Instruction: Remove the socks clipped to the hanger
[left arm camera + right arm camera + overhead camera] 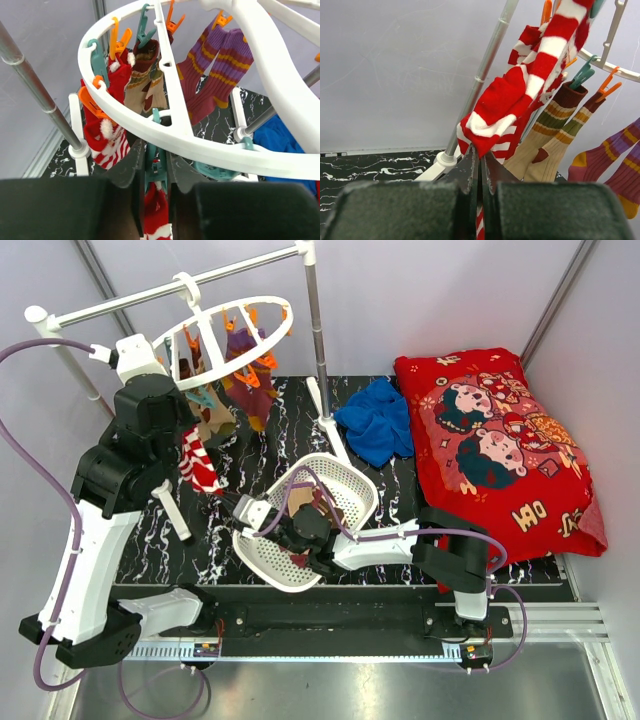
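The left pincer (152, 169) is nearly closed, pinching a teal clip (159, 177) on the hanger (210, 150) — likely to free the red-and-white sock (520, 95). The right pincer (480, 162) is closed tight on the sock's bottom end — ready to pull. Other socks (220, 65) hang clipped.
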{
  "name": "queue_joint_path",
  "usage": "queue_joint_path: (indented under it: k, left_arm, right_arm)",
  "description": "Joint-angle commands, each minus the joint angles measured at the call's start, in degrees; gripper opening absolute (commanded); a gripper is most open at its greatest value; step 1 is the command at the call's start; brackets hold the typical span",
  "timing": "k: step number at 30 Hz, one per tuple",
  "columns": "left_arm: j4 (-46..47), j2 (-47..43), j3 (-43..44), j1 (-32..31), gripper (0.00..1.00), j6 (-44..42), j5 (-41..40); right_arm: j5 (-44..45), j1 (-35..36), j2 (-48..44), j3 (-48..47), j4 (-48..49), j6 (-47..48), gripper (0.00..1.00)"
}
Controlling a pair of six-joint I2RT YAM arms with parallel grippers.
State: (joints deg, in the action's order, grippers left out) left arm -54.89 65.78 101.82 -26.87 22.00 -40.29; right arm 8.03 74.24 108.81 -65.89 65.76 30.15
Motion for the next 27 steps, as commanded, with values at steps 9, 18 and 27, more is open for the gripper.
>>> queue_joint_path:
  k: [9, 18, 27]
  left_arm:
    - [6.11, -0.04, 0.13, -0.2, 0.0, -3.18, 4.43]
    - [9.45, -1.97, -2.41, -0.2, 0.11, -5.12, 11.2]
    - [12.26, -3.46, -4.08, -0.2, 0.31, -6.09, 16.03]
  right_arm:
    - [9.62, 0.73, -7.19, 10.23, 5.88, -15.36, 0.0]
    - [35.63, 0.65, -20.4, 15.69, -29.88, -40.25, 0.01]
    - [40.92, -0.58, -15.13, 14.4, -37.98, -44.48, 0.4]
